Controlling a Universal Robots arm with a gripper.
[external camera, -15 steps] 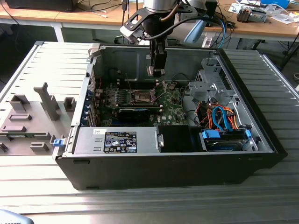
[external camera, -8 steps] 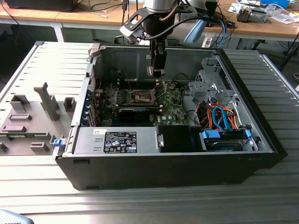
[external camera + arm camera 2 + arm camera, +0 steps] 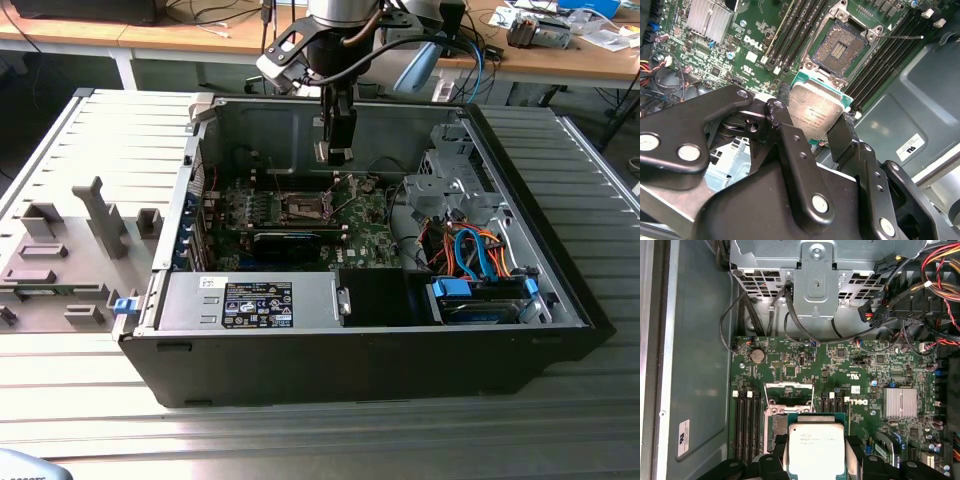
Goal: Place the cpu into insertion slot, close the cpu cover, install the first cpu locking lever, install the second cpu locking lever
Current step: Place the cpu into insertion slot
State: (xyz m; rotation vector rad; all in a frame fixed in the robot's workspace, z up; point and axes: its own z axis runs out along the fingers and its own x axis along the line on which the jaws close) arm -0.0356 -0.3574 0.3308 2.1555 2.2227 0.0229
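Above green motherboard (image 3: 850, 365), pincer (image 3: 813, 129) clamps cpu (image 3: 815, 111) by its edges.

My arm (image 3: 340, 25) comes in from the far side in the exterior view and reaches down. My wrist (image 3: 318, 55) is black and chunky. My gripper (image 3: 338, 150) hangs under it and points straight down, near the middle of the exterior view from left to right. It has two black fingers (image 3: 790, 145) made of flat bars with round bolts. I am pinching the cpu (image 3: 815, 112) with them, one finger on each side. It sits flat between my fingertips, and in both wrist views its shiny top faces up toward my wrist.
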